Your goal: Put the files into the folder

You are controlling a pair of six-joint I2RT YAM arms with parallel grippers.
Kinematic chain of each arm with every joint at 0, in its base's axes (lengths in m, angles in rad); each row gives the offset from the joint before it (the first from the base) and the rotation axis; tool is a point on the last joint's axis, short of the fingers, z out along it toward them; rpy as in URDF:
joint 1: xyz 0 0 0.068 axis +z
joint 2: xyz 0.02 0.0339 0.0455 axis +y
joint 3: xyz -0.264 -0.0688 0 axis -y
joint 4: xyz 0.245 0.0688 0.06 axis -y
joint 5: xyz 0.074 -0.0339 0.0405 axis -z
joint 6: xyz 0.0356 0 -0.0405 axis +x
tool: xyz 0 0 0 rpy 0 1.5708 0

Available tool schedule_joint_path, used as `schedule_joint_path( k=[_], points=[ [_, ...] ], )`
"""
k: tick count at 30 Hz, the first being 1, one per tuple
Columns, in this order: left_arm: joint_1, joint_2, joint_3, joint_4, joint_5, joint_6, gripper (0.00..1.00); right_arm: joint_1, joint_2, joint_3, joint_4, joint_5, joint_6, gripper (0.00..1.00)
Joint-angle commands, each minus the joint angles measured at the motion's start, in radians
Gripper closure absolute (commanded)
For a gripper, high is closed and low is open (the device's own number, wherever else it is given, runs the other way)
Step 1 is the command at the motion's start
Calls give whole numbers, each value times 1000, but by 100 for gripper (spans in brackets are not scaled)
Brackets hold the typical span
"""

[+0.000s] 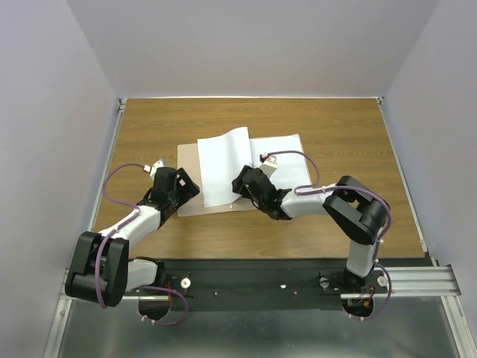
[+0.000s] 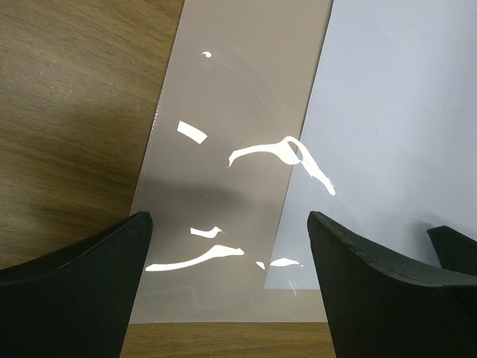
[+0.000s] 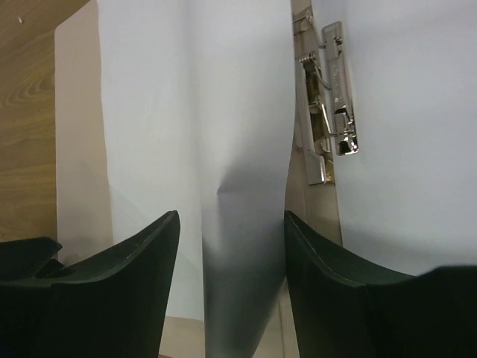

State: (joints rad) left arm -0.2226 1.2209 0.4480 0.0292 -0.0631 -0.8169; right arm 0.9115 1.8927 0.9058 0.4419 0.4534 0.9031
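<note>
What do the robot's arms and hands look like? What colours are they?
The left arm and right arm have chunky black joints and white tubes. A thin purple cable loops along each. The left hand and right hand each have two black, curved fingers.

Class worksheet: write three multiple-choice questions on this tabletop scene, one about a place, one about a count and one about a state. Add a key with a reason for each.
1. Where does the metal clip lie?
A. on the folder
B. on bare wood
C. in the left jaws

2. How many white sheets are in view?
A. one
B. four
C. two

3. How do the jaws of the left gripper stand?
A. shut on a sheet
B. open, gripping nothing
C. shut on the clip

Key:
1 A, since the right wrist view shows it on the pinkish-tan strip.
2 C, since there is a left sheet and a right sheet.
3 B, since they stand wide apart.
</note>
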Motion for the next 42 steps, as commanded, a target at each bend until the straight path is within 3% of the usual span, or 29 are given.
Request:
schedule_joint_path(
  k=[1,8,14,17,24,28,36,42],
  points=[
    [3,12,-29,-38,26,-7,5,10,-105,18,-201,120,20,31],
    [3,2,-29,-45,20,-2,5,7,-242,-7,-361,217,20,23],
    [3,-4,-29,-52,22,4,5,-12,-314,1,-404,278,-96,14],
    [3,-3,-23,-54,25,13,5,-84,-320,19,-404,173,-168,12],
    [3,-3,-20,-58,22,25,5,-391,-192,120,-385,-523,-314,14],
    [2,6,-14,-57,25,30,5,-450,-84,203,-381,-740,-366,19],
    [3,19,-15,-57,28,30,5,-467,109,332,-381,-893,-374,22],
    [2,20,-17,-58,26,25,5,-467,146,346,-379,-906,-365,22]
  ],
)
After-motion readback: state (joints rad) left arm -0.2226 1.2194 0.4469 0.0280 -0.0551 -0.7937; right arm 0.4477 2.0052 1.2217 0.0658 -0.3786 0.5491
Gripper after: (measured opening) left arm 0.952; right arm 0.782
